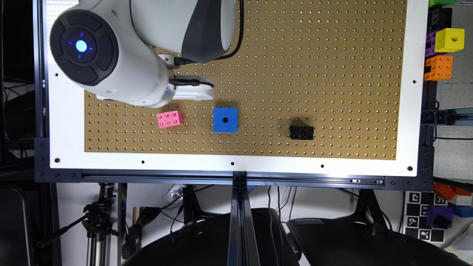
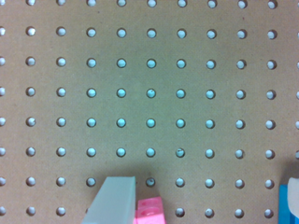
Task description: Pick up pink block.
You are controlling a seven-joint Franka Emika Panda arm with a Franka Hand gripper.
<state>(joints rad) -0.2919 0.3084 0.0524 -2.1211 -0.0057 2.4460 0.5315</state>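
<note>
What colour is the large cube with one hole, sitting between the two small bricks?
Blue plastic cube, clearest in the exterior view.

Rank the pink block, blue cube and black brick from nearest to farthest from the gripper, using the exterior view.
From the gripper:
1. pink block, just below it, toward the exterior view's left.
2. blue cube, mid-board, slightly farther.
3. black brick, far toward the exterior view's right.

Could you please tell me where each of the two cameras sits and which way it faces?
Exterior view: overhead, looking straight down on the pegboard; the arm's white joints cover the board's corner at this view's upper left.
Wrist view: on the wrist, looking down at the pegboard from close by; two pale fingers show.
Shared: the pink block and blue cube.
</note>
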